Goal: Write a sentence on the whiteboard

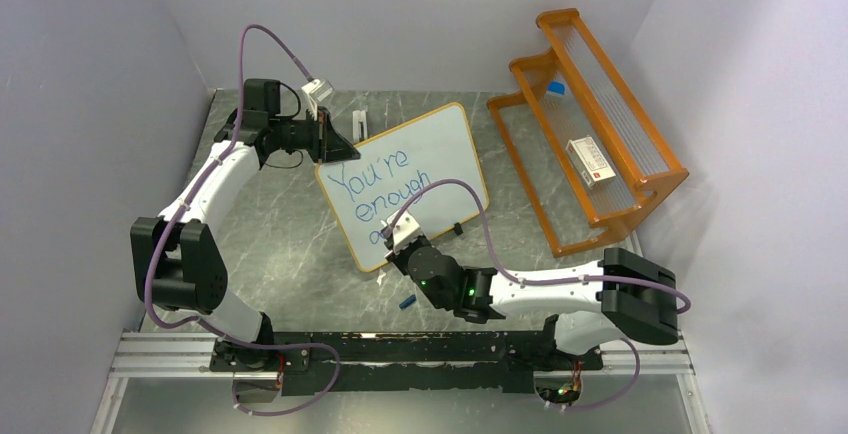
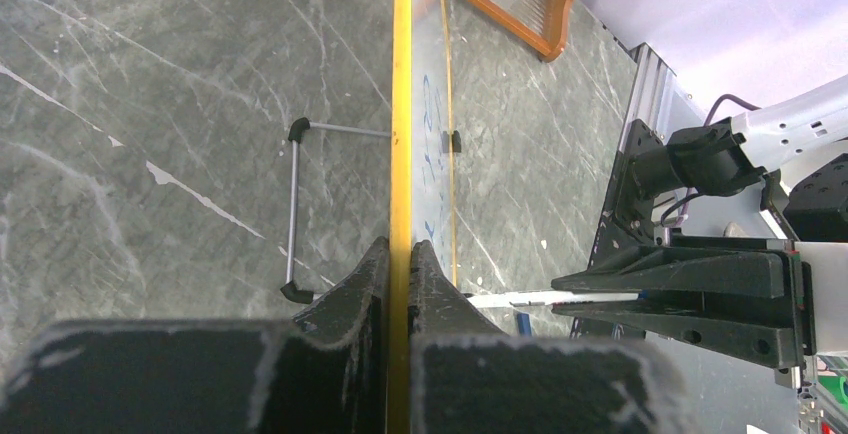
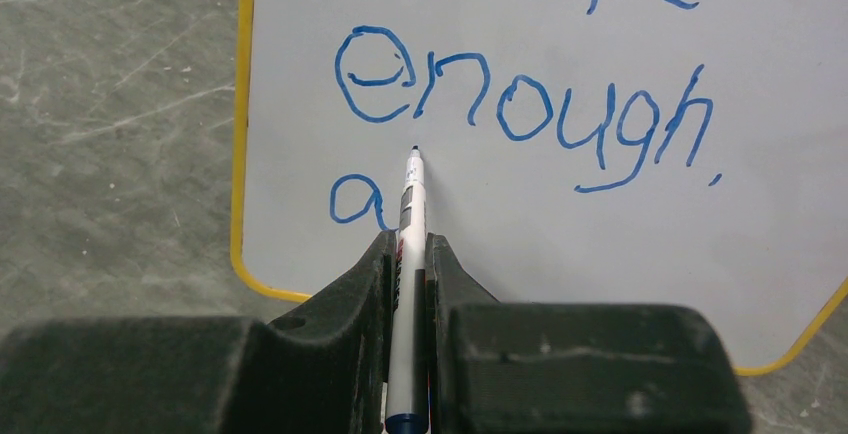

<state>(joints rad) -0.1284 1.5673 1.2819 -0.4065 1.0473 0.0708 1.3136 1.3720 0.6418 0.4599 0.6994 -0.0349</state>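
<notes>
Grey stone-look bench (image 1: 280, 244) fills the middle of the top view. On it, right in the middle, stands the whiteboard (image 1: 445, 144), turned a bit. Blue words on it say "You're enough," and then a lone "a". The marker (image 3: 411, 194) points at the board just right of that "a". The right pincer (image 3: 405, 244) is clamped on the marker. The left pincer (image 2: 400, 254) is clamped on the whiteboard's yellow edge, at its upper left corner. A small blue piece (image 1: 406, 303) lies lower down. An orange rack (image 1: 600, 114) sits at the upper right.
</notes>
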